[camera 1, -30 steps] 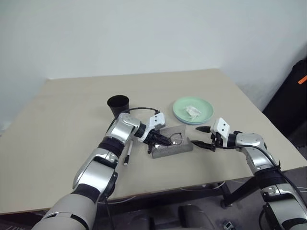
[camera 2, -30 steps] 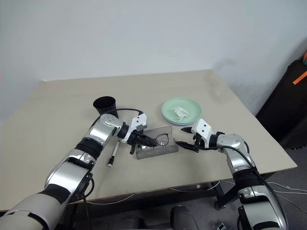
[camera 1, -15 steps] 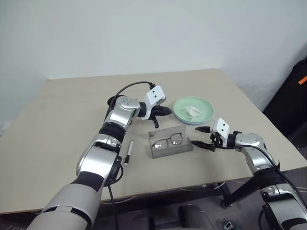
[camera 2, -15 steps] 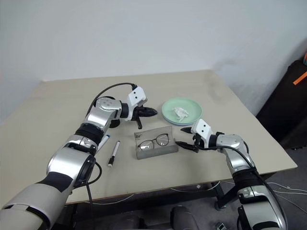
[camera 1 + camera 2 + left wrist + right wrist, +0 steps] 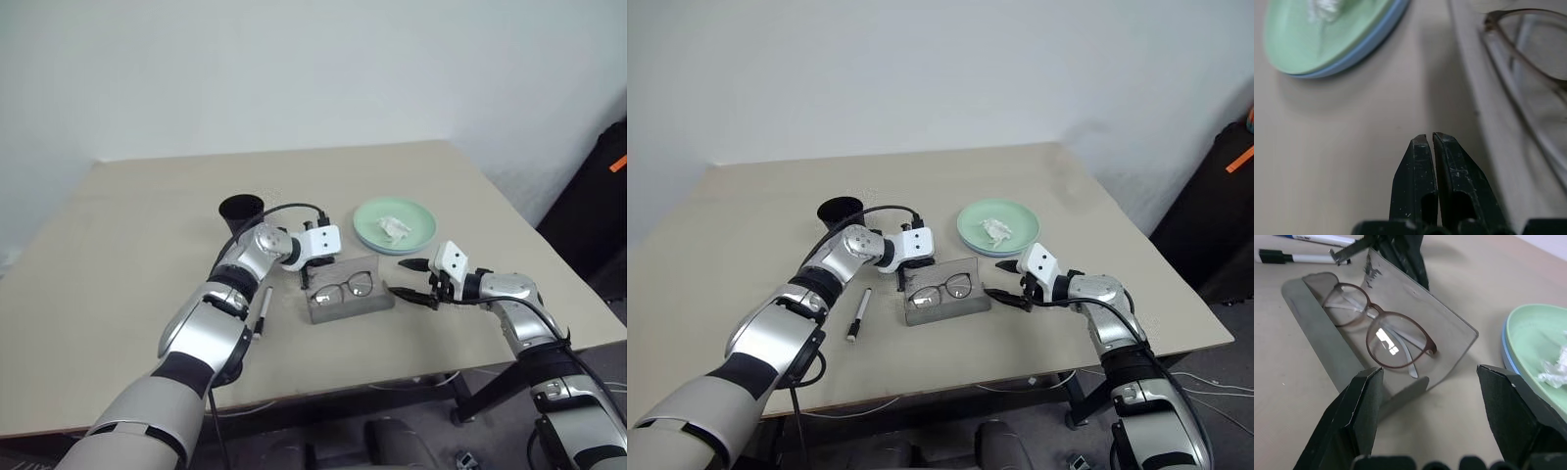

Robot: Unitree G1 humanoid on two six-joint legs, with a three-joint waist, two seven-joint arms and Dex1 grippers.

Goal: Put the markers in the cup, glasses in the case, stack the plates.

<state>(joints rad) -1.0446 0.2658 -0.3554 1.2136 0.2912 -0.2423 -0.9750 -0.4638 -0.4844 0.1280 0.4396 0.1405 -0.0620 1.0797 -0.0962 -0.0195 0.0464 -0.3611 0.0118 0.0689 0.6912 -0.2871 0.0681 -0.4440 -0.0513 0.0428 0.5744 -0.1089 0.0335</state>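
So the glasses [image 5: 343, 290] are sitting in the open grey case [image 5: 350, 304] mid-surface, with the left jaws [image 5: 306, 275] pressed together just behind the case's upright lid on its far-left side. Right jaws [image 5: 411, 279] are spread wide just right of the case, holding nothing, and the stacked plates [image 5: 394, 225] are further back.

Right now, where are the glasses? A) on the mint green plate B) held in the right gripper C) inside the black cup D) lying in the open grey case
D: the glasses lie inside the open case, its lid standing up behind them; the right gripper is open and empty just right of the case.
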